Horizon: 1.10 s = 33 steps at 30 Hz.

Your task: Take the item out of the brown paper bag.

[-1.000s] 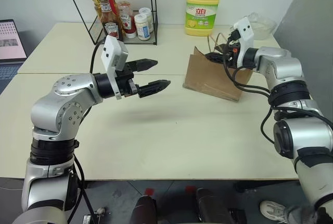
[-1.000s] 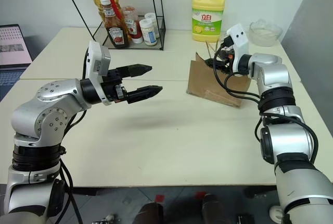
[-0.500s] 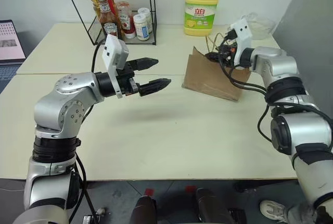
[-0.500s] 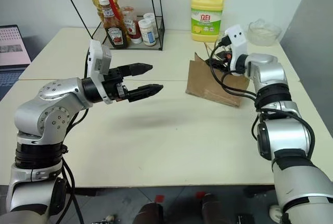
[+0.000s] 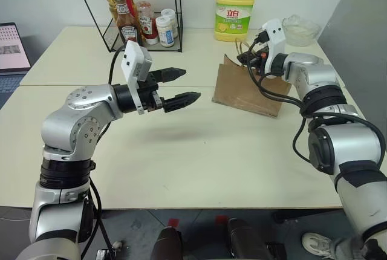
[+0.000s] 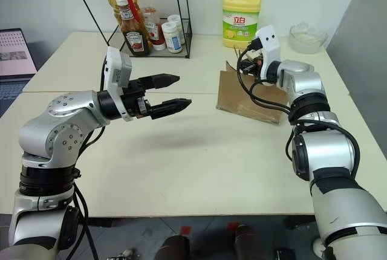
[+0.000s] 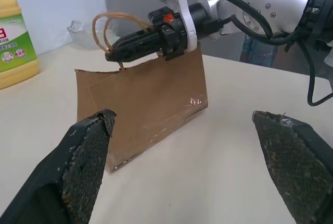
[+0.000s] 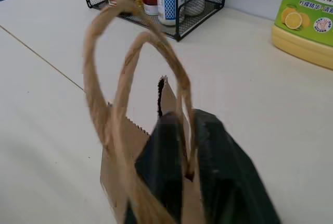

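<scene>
The brown paper bag (image 5: pixel 245 91) stands on the table at the right, its two tan cord handles (image 8: pixel 104 78) looping up. My right gripper (image 5: pixel 245 60) is at the bag's top rim, shut on a cord handle where it meets the paper. In the left wrist view, its black fingers (image 7: pixel 135 41) lie pressed together above the bag (image 7: pixel 140 104). The item is hidden inside the bag. My left gripper (image 5: pixel 188 84) hangs open over the table's middle, well left of the bag, nothing between its fingers.
A yellow detergent jug (image 5: pixel 234 7) stands behind the bag, a glass bowl (image 5: pixel 300 28) to its right. A black wire rack (image 5: pixel 142 24) with sauce bottles and a tall oil bottle sits at the back left. A laptop (image 5: pixel 12 48) is at the far left.
My right gripper's fingers have closed on the bag's handle at its top rim. The left arm has not moved.
</scene>
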Each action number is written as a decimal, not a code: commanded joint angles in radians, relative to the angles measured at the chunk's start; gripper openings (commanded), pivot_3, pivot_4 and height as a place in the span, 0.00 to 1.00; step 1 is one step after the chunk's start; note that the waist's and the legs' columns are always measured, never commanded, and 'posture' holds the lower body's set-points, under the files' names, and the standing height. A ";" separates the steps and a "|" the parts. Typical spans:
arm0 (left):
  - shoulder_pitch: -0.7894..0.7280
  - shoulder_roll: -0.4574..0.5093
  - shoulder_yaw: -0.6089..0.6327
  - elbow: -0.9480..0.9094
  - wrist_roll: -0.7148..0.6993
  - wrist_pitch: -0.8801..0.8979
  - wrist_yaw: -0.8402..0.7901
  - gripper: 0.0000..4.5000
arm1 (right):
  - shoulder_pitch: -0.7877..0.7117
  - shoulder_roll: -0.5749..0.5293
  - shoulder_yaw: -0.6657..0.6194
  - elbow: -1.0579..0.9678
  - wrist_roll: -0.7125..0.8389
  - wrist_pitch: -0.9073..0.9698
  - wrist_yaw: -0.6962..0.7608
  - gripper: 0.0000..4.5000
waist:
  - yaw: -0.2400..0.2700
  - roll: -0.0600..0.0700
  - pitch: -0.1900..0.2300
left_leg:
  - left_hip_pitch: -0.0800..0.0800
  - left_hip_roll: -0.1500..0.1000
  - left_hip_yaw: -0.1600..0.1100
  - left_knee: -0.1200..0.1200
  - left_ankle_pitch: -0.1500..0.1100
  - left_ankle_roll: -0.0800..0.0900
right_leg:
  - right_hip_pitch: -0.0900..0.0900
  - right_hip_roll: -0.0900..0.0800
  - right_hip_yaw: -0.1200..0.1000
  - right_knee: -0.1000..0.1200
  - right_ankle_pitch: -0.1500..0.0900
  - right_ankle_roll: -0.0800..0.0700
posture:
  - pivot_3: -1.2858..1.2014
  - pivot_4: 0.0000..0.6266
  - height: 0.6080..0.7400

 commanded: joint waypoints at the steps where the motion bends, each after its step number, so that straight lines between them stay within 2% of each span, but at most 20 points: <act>1: -0.004 0.012 0.026 -0.041 -0.008 -0.007 0.005 1.00 | -0.041 -0.007 -0.023 -0.025 0.015 -0.020 0.018 0.00 | 0.000 0.000 0.000 | 0.000 0.000 0.000 0.000 0.000 0.000 | 0.000 0.000 0.000 0.000 0.000 0.000 | 0.52 0.24 1.00; 9: 0.001 0.011 0.026 -0.046 -0.010 -0.009 0.008 1.00 | -0.036 -0.008 -0.034 -0.047 0.027 -0.011 0.053 0.00 | 0.000 0.000 0.000 | 0.000 0.000 0.000 0.000 0.000 0.000 | 0.000 0.000 0.000 0.000 0.000 0.000 | 0.52 0.24 1.00; 16: 0.051 0.025 0.060 -0.101 -0.047 0.021 0.018 1.00 | -0.060 0.009 -0.063 -0.121 0.091 0.014 0.164 0.00 | -0.004 0.002 0.001 | 0.000 0.000 0.000 0.000 0.000 0.000 | 0.000 0.000 0.000 0.000 0.000 0.000 | 0.52 0.24 1.00; 23: 0.185 0.058 0.162 -0.239 -0.132 0.102 0.085 1.00 | -0.048 0.082 -0.018 -0.229 0.113 0.076 0.241 0.00 | -0.022 0.004 0.002 | 0.000 0.001 0.000 -0.001 0.000 0.000 | -0.001 0.000 0.000 0.000 0.000 0.000 | 0.52 0.24 1.00; 33: 0.428 0.057 0.358 -0.455 -0.255 0.192 0.296 1.00 | -0.033 0.181 0.043 -0.289 0.113 0.107 0.329 0.00 | -0.021 0.004 0.002 | -0.001 0.000 -0.002 0.000 0.000 0.000 | -0.001 0.000 -0.001 0.000 0.000 0.000 | 0.52 0.24 1.00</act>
